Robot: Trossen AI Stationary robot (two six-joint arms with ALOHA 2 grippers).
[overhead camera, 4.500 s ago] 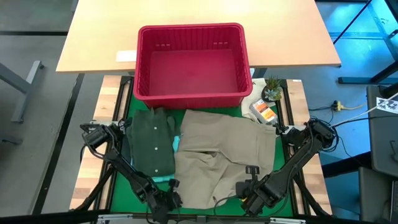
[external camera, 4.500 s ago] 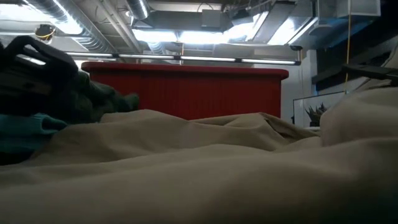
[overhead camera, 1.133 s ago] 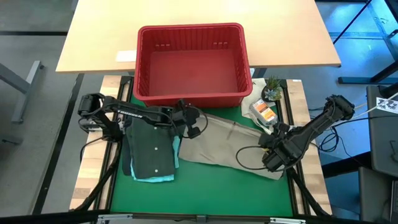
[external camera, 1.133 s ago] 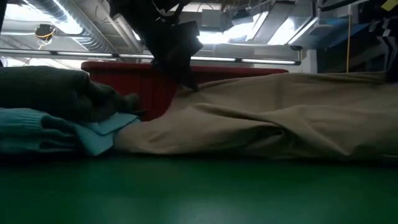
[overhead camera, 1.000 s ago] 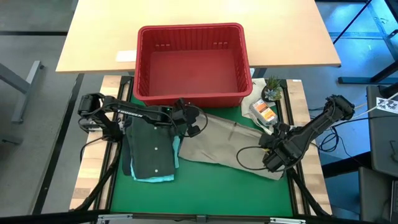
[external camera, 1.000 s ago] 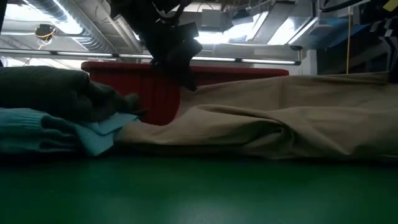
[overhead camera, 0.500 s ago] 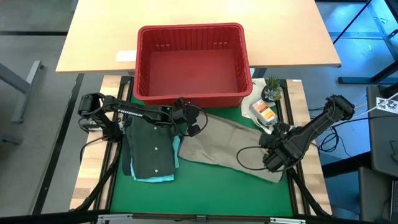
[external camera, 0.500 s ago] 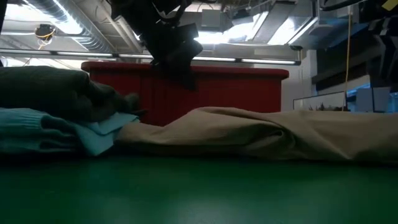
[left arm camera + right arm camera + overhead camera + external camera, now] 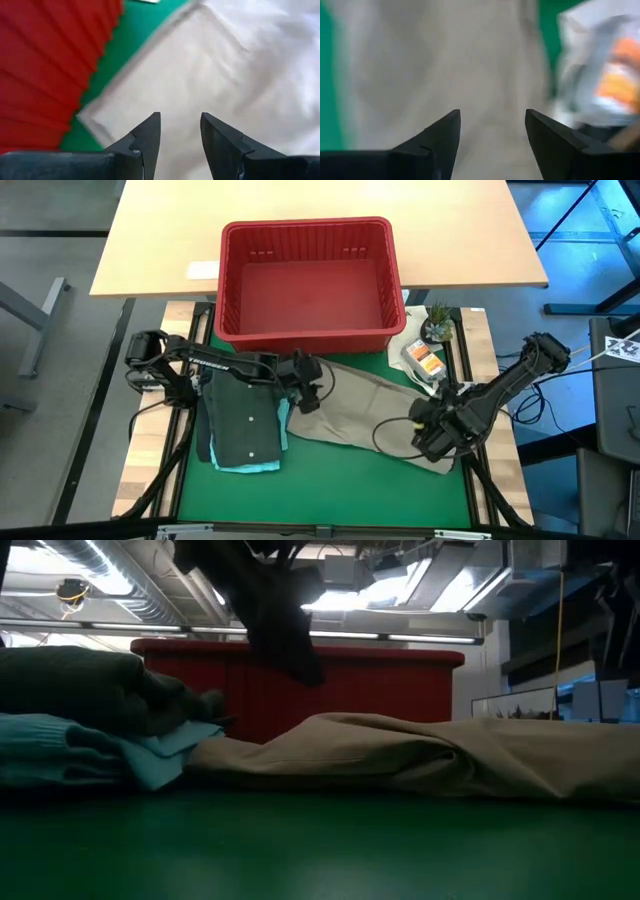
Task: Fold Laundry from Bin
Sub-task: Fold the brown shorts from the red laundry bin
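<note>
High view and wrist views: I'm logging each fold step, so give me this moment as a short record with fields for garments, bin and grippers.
beige garment: folded into a long band on the green mat, in front of the bin
dark olive garment: folded, on top of the teal garment, left of the beige one
bin: red, looks empty
left gripper: open, holding nothing, above the beige garment's left end
right gripper: open, holding nothing, above its right end
</note>
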